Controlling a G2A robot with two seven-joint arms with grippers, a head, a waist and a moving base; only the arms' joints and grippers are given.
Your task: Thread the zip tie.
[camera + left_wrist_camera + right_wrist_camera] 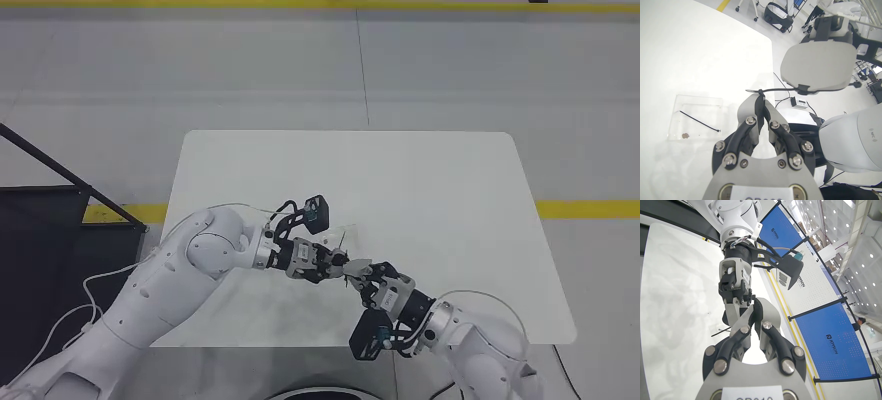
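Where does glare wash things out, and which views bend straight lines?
Left wrist view: the table glares near-white, yet the clear tray, its spare zip tie and the held zip tie stand out; the table edge curves. Right wrist view: the blue panels bow strongly. Top view: even light, straight lines.

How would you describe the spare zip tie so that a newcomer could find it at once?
On the white table, find the shallow clear tray. A thin black zip tie lies diagonally inside it, untouched, unlike the other tie, which the left claw pinches in the air.
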